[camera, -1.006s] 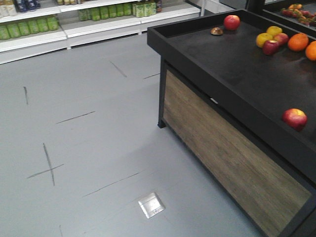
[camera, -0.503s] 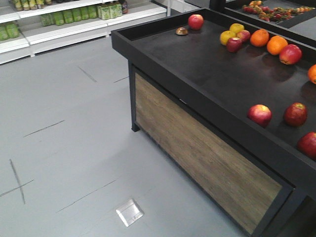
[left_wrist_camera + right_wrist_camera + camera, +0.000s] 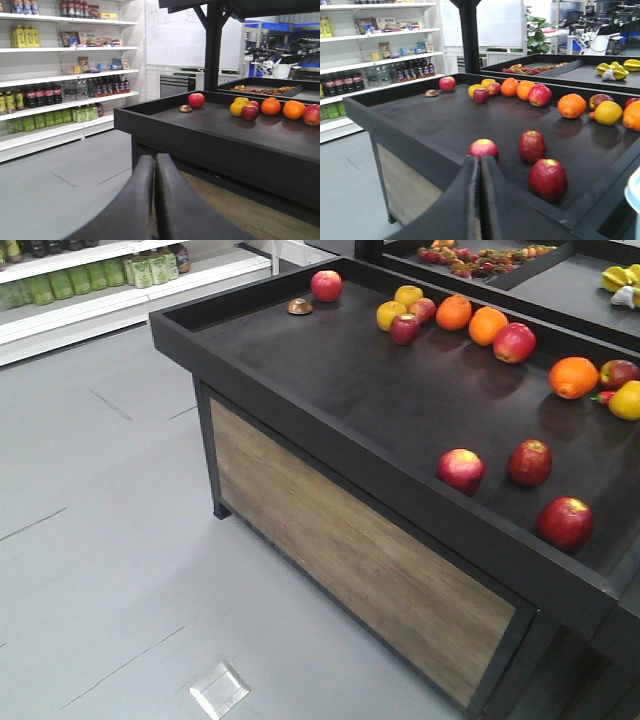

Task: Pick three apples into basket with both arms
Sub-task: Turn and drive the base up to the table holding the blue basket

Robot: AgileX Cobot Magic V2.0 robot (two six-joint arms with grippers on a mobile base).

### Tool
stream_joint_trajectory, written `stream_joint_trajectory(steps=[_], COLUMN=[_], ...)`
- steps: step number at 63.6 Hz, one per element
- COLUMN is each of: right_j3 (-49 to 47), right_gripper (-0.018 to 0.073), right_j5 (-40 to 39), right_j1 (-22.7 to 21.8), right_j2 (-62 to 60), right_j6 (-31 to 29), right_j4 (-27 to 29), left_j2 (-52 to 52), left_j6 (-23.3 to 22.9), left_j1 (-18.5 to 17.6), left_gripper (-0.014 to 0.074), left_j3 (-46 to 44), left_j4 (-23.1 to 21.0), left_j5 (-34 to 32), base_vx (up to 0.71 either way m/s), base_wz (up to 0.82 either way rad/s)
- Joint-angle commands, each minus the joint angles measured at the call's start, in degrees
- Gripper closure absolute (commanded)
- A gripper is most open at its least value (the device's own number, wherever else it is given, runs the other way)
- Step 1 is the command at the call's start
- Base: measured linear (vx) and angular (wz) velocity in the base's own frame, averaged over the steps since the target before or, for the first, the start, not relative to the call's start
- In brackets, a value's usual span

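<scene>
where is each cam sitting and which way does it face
Front: high up, looking down at the table and floor; no robot parts show.
Left wrist: low, behind the shut left gripper, facing the table side and shelves.
Right wrist: behind the shut right gripper, facing over the table at the three apples.
Shared: front and right wrist both show those apples.

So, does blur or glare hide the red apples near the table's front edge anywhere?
Front view: even light, three dark red round apples sharp. Right wrist: blurry black right gripper overlaps one apple's bottom. Left wrist: left gripper blurred, those apples out of frame.
</scene>
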Motion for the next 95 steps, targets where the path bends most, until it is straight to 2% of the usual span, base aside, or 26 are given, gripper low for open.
stream_joint_trajectory(steps=[1, 95], right_j3=[0.83, 0.83], right_gripper=[0.0568, 0.0568], right_j5=[-4.29, -4.29], right_j1=[-0.39, -0.39], right_j2=[-0.60, -0.60], right_j6=[0.07, 0.07], right_j4=[-0.64, -0.64], left_j2=[-0.84, -0.84], left_j6=[-0.44, -0.44], left_j1=[0.11, 0.11], left_gripper=[0.0603, 0.0603], left_j3=[1.31, 1.31], left_j4=[-0.41, -0.41], left_j5=[-3.97, -3.97], base_vx=[0.05, 0.08], base_wz=[-0.19, -0.32])
